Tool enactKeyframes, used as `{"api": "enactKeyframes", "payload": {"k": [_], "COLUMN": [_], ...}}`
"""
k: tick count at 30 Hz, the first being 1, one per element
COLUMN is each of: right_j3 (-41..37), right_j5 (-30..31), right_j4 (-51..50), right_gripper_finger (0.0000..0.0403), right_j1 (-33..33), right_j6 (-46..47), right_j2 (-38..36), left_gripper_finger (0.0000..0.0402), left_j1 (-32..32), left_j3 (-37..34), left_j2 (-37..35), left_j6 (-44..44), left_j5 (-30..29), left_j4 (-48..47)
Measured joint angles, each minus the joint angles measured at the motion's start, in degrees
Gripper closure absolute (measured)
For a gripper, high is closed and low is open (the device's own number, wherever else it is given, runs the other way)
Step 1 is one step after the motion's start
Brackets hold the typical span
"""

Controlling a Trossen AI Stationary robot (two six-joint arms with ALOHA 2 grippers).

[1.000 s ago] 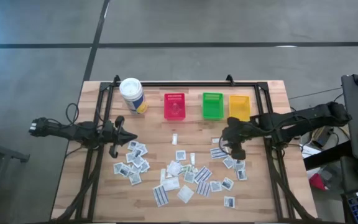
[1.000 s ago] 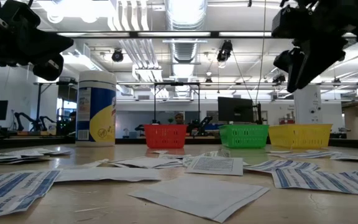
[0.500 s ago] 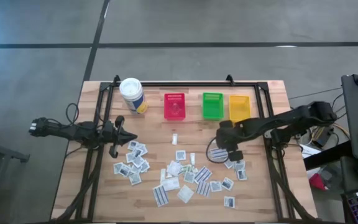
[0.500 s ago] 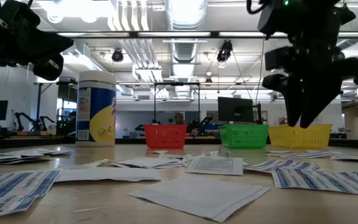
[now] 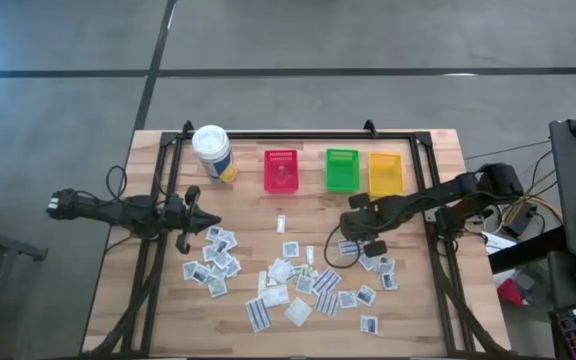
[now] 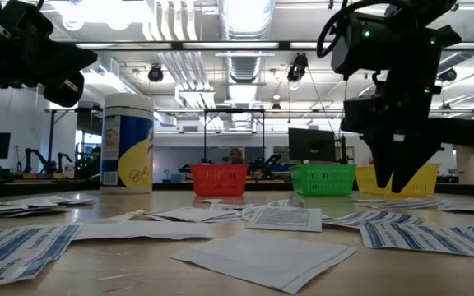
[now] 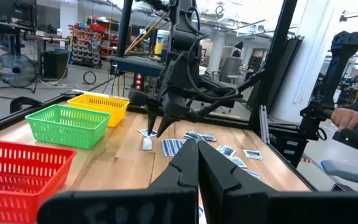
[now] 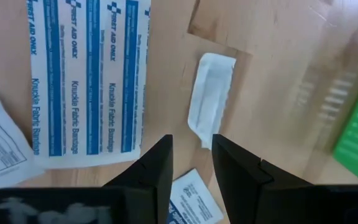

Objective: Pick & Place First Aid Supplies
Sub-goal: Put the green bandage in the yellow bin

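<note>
Now flat white paper packets [image 5: 288, 275], square or oblong, some blue-striped, scattered mid-worktop toward the near edge. Red lattice plastic bin [image 5: 280, 170], green [image 5: 341, 169], yellow [image 5: 385, 172] along the far edge. Right gripper [image 8: 190, 163] fingers apart above a narrow white packet [image 8: 209, 95]. Left gripper [image 7: 197, 155] fingers together, empty, near left edge.

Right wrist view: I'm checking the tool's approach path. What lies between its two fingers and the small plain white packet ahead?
Only bare wooden tabletop between the open right tool and the small white packet; the blue-striped knuckle bandage packet lies off to one side.
</note>
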Motion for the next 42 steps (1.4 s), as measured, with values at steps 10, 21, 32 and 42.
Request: {"api": "enactKeyframes", "payload": {"k": [10,21,32,42], "right_j3": [0.05,-0.09,-0.20,-0.20], "right_j5": [2.68,3.07,3.07,1.80], "right_j4": [2.48,0.50,0.64,0.76], "right_gripper_finger": [0.0304,0.0332,0.0333,0.0342], "right_j1": [-0.03,-0.24,-0.16,-0.17], "right_j6": [-1.22,-0.80,-0.54,0.40], "right_j2": [4.14,3.41,3.37,3.37], "left_gripper_finger": [0.0401,0.0401,0.0401,0.0401], "left_j1": [-0.02,-0.01,0.00,0.00], "left_j3": [0.00,0.00,0.00,0.00], "left_j2": [0.07,0.22,0.42,0.50], "left_j6": [0.31,0.45,0.42,0.42], "left_j5": [0.00,-0.02,-0.02,-0.02], "left_j4": [-0.92,-1.05,-1.33,-1.33]}}
